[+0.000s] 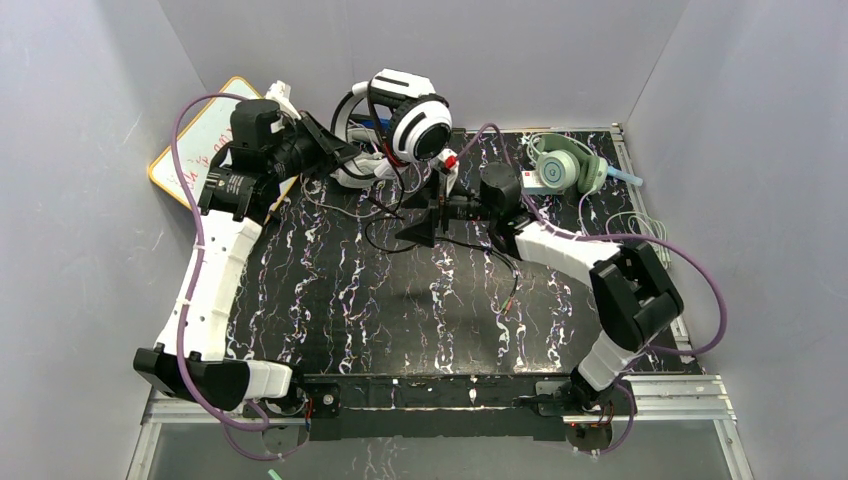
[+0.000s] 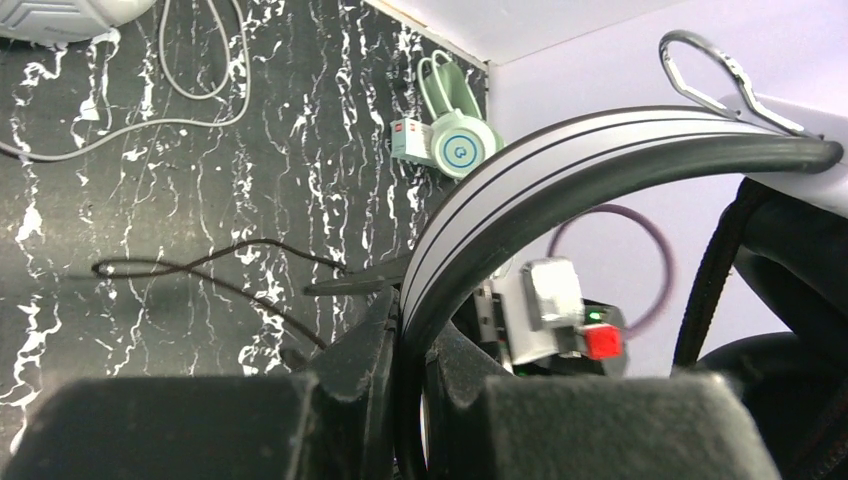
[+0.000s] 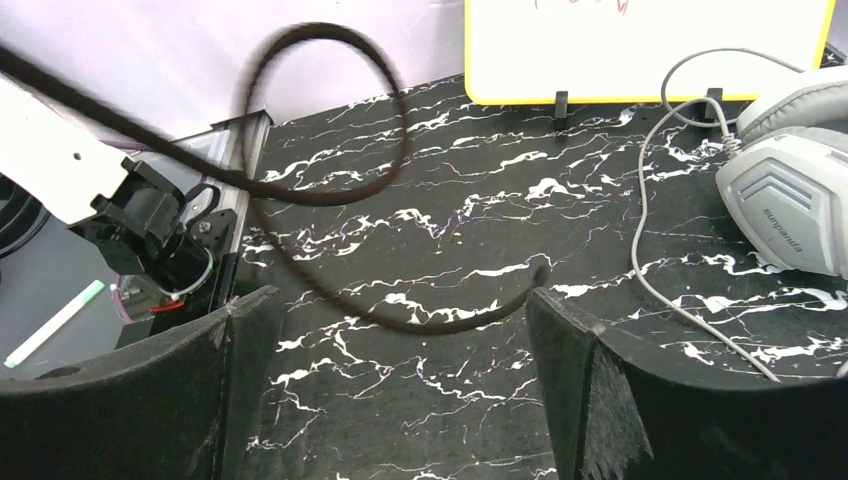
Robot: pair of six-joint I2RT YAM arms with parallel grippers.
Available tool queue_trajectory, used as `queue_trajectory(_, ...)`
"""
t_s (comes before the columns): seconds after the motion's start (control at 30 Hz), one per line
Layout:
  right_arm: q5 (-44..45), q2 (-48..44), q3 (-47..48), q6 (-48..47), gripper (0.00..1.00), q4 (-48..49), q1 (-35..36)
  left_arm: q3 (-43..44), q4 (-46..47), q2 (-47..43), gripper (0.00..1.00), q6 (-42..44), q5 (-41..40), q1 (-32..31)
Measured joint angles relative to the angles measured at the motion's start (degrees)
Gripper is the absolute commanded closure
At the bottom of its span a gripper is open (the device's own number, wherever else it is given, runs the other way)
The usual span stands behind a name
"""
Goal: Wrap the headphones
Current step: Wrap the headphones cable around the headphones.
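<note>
White link shells, black joint housings on left arm (image 1: 215, 275), right arm (image 1: 556, 248). Black left gripper (image 2: 412, 362), right gripper (image 3: 390, 312). Purple cable (image 1: 180, 130) off each arm.

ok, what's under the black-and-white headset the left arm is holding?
The light grey headset, lying on the mat. From above only part of it shows; the rest is covered by the black-and-white headset and the left gripper shut on its headband.

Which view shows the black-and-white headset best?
Top external: the black-and-white headset shows whole, earcups and headband. Left wrist sees its headband and part of the earcups close up; right wrist only a blurred black cable.
</note>
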Motion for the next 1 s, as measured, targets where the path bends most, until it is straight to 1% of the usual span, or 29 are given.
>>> queue_trajectory(0.1,-0.17,2.86,0.04,0.57,0.06,3.19,0.17,1.77,0.0,0.0,1.0,-0.52,0.02,-0.28)
queue_trajectory(0.3,-1.53,9.29,0.85,4.37,0.21,10.64,0.28,4.7,0.2,0.0,1.0,-1.2,0.02,-0.98)
queue_trajectory(0.37,-2.29,11.41,2.38,6.4,0.22,13.03,0.28,4.9,0.26,0.0,1.0,-1.25,0.02,-1.22)
queue_trajectory(0.53,-4.76,15.1,7.93,11.61,0.18,17.97,0.31,4.9,0.0,0.0,1.0,-1.51,0.0,-1.33)
queue_trajectory(0.73,-7.91,16.28,11.52,14.21,0.19,21.0,0.74,5.95,0.0,0.24,1.0,-2.1,-0.09,-1.33)
queue_trajectory(0.8,-8.96,16.61,12.2,14.8,0.22,21.31,0.9,6.49,-0.11,0.26,1.0,-2.47,-0.26,-1.33)
queue_trajectory(0.87,-9.6,16.61,12.17,14.97,0.27,21.64,1.18,7.17,-0.11,0.33,1.0,-2.84,-0.44,-1.33)
queue_trajectory(0.93,-9.86,16.63,12.07,15.13,0.36,22.23,1.46,7.8,-0.09,0.42,1.0,-3.34,-0.52,-1.33)
queue_trajectory(0.97,-10.01,16.63,12.07,15.17,0.43,22.36,1.49,8.0,-0.07,0.42,1.0,-3.58,-0.52,-1.33)
queue_trajectory(1.0,-10.19,16.72,12.07,15.39,0.53,22.71,1.53,8.13,-0.02,0.46,1.0,-3.82,-0.52,-1.33)
